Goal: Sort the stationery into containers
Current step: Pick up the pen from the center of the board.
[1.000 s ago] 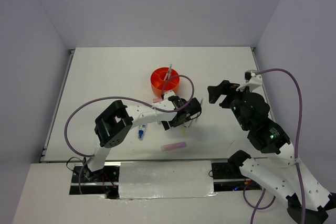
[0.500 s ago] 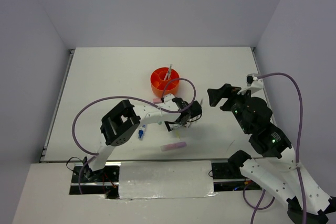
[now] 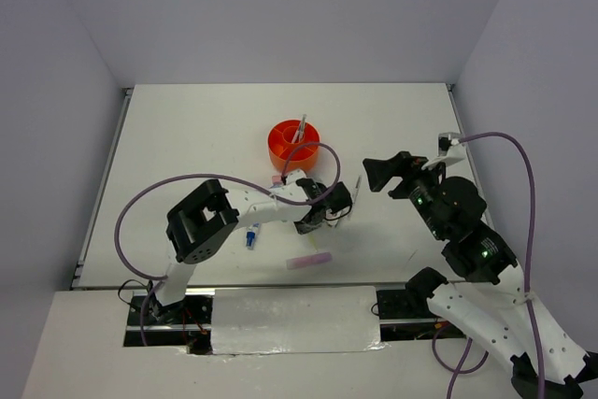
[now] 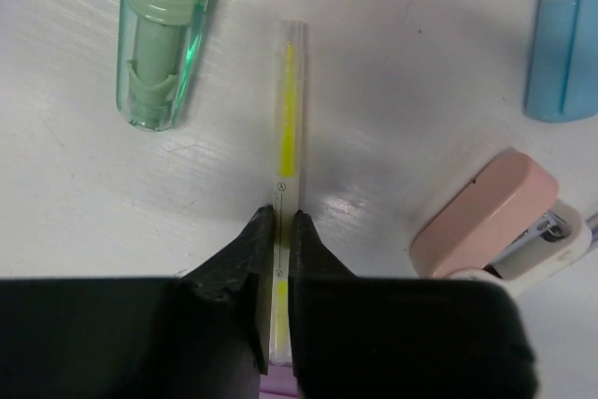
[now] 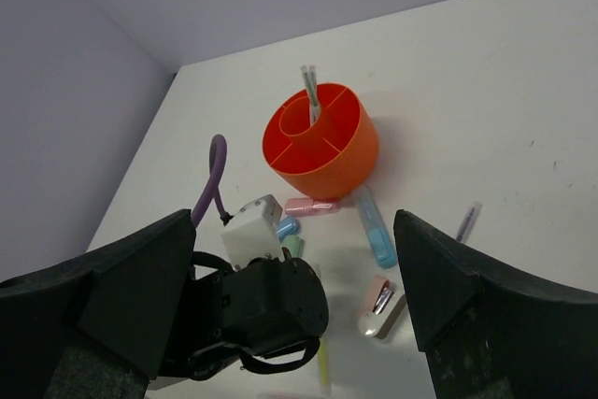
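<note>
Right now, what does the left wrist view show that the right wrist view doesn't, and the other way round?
Only the left wrist view shows the grip itself: the left gripper closed on the thin yellow pen. Only the right wrist view shows the orange organizer, the pens standing in its central cup, and a pink highlighter beside it. Both views show the yellow pen, the blue highlighter and the pink stapler.

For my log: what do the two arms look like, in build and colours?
The left arm and right arm share white link shells, black joint housings and black jaws. A purple cable runs along each. Small green lights glow on the right arm's joints.
</note>
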